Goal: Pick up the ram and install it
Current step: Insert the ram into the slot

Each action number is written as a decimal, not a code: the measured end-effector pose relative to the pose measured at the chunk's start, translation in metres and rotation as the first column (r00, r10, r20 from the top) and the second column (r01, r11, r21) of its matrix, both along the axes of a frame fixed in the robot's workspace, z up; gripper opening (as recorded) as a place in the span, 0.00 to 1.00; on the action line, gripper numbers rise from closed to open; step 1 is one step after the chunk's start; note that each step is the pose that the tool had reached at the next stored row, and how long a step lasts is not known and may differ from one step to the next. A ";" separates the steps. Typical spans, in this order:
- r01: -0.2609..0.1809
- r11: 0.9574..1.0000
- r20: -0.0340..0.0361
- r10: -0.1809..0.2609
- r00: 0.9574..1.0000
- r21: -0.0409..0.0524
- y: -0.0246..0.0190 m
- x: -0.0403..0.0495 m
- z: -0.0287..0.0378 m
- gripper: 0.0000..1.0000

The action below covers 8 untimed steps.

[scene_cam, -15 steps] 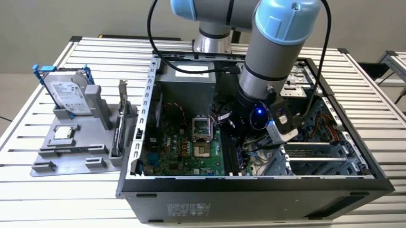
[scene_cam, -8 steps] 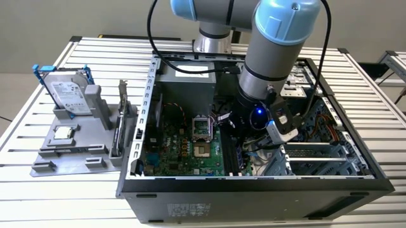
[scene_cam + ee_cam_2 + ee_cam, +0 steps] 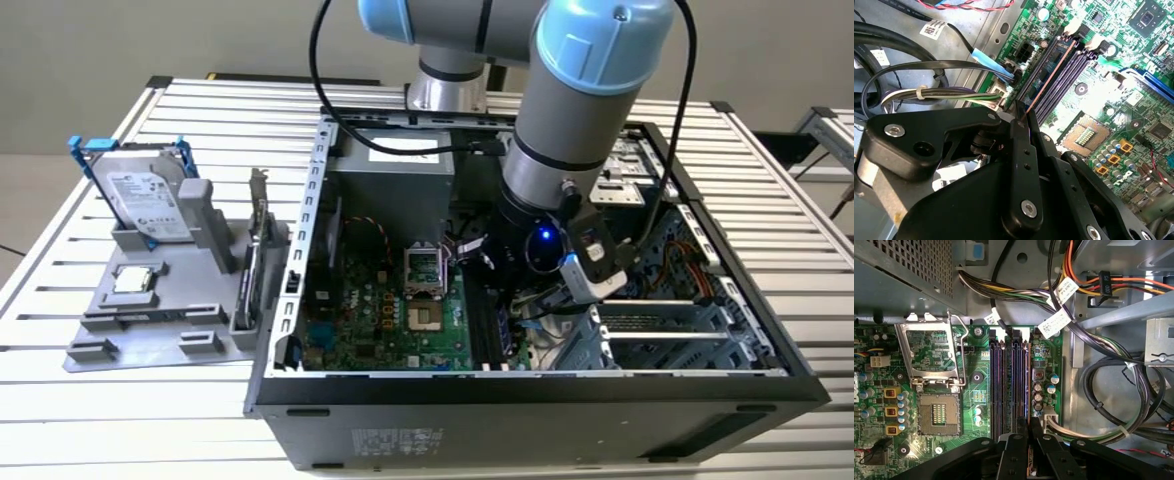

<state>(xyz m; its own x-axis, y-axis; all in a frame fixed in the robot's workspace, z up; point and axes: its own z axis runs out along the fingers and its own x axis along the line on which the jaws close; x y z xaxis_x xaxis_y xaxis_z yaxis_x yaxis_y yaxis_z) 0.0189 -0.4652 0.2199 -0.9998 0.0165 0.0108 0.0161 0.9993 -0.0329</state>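
From my station I saw the gripper (image 3: 497, 262) down inside the open case (image 3: 534, 385), its fingers (image 3: 1021, 150) pinched on the ram (image 3: 1046, 82), which stood edge-on in the outermost of the memory slots (image 3: 1009, 385), nearest the cables. The ram's top edge ran as a thin line along that slot in both wrist views. A bundled cable loom (image 3: 1104, 360) crowded one side; the open CPU socket (image 3: 936, 412) lay on the other. A hard drive (image 3: 140, 195) stood on the grey tray (image 3: 147, 335) outside the case.
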 end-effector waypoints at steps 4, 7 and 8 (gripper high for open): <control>0.000 1.000 0.000 0.000 1.000 0.000 0.0000 0.0000 0.0000 0.00; 0.000 1.000 0.000 0.000 1.000 -0.004 0.0001 0.0000 0.0014 0.00; 0.000 1.000 0.000 0.000 1.000 -0.006 0.0001 0.0000 0.0021 0.00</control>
<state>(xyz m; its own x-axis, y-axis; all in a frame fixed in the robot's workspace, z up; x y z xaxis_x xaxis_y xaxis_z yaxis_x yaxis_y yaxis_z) 0.0189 -0.4651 0.2220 -0.9998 0.0166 0.0107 0.0161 0.9991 -0.0388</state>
